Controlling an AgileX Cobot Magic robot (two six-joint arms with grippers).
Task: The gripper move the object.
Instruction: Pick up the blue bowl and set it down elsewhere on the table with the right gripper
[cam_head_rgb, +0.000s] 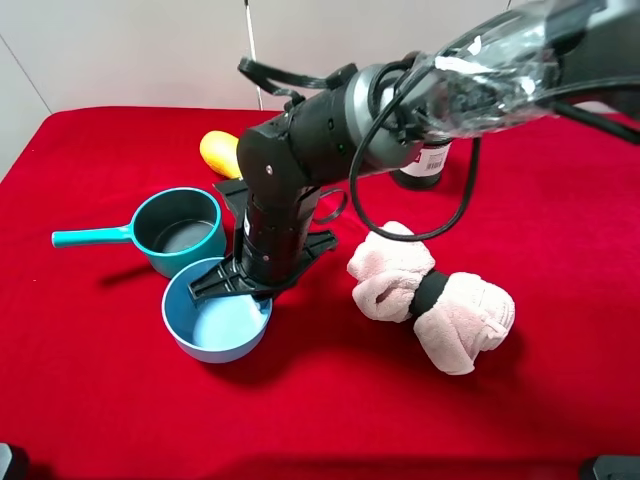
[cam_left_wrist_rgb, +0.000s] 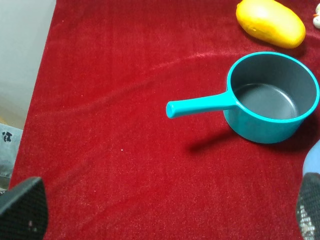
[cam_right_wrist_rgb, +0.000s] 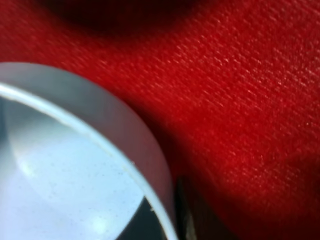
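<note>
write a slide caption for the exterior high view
Right end effector at the rim of the light-blue bowl, beside a teal saucepan on red cloth.

A dark bottle (cam_head_rgb: 424, 168) stood at the far side of the red cloth, right of centre, and carried a white label (cam_head_rgb: 432, 160) with dark printing. The marks were too small to read. In the left wrist view, a pale grey surface (cam_left_wrist_rgb: 7, 142) off the cloth's left edge bore a small dark mark (cam_left_wrist_rgb: 6, 136), perhaps a character, also illegible. No other writing could be read.
</note>
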